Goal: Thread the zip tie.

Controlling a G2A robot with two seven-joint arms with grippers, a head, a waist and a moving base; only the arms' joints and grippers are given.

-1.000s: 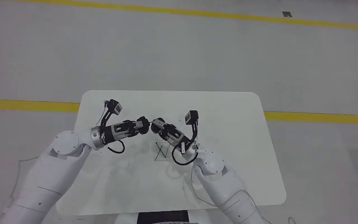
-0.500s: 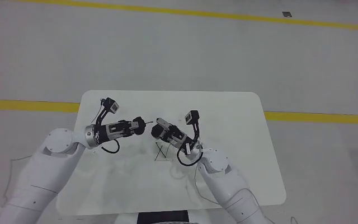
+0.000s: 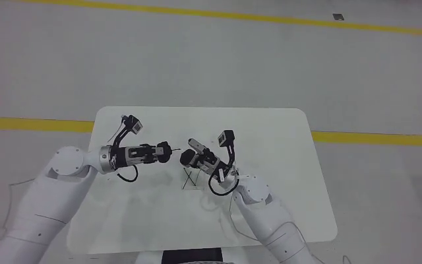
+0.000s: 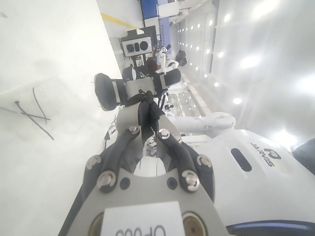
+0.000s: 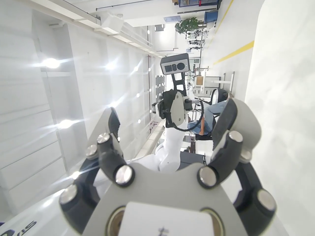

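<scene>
Tabletop [image 3: 277,132]: zip tie [image 4: 147,96] in left hand [image 3: 166,150]

"What is the big white thing in the middle?"
"A table [image 3: 277,132]. A yellow line [image 3: 356,137] crosses the grey floor [image 3: 198,59]. A small dark square [image 3: 338,16] sits upper right."

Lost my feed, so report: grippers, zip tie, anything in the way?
Left gripper shut on zip tie. Right gripper open, empty, facing it, apart. Spare ties crossed on table below; nothing between grippers.
</scene>
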